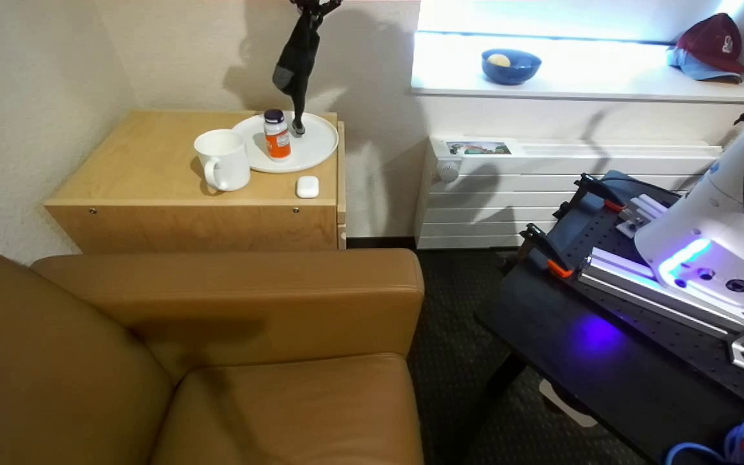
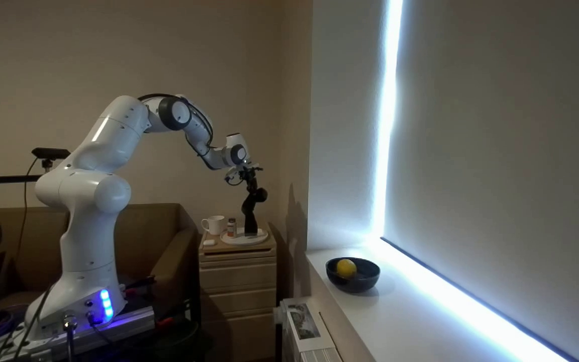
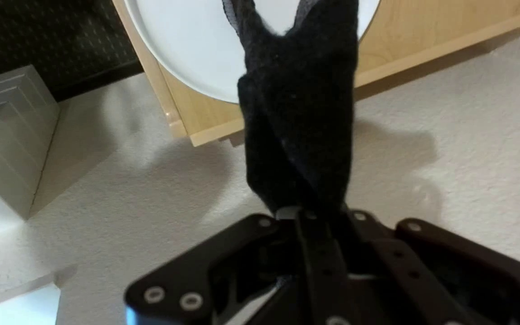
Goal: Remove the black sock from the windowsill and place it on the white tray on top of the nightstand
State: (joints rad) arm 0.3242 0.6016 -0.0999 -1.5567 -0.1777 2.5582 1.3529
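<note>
- Tool [image 3: 315, 215] is clamped closed on the black sock [image 3: 300, 117], near its upper end.
- The sock is hung over the white tray [image 1: 318, 146]; contact cannot be clearly judged.
- A bottle [image 1: 278, 139] is stood on the tray, upon the table [image 1: 152, 161].

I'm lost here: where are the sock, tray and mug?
Sock [image 3: 298, 108]: in the wrist view, its dark middle.
Tray [image 1: 317, 146]: in an exterior view, its bare white surface.
Mug [image 1: 234, 161]: in an exterior view, its outer wall.
</note>
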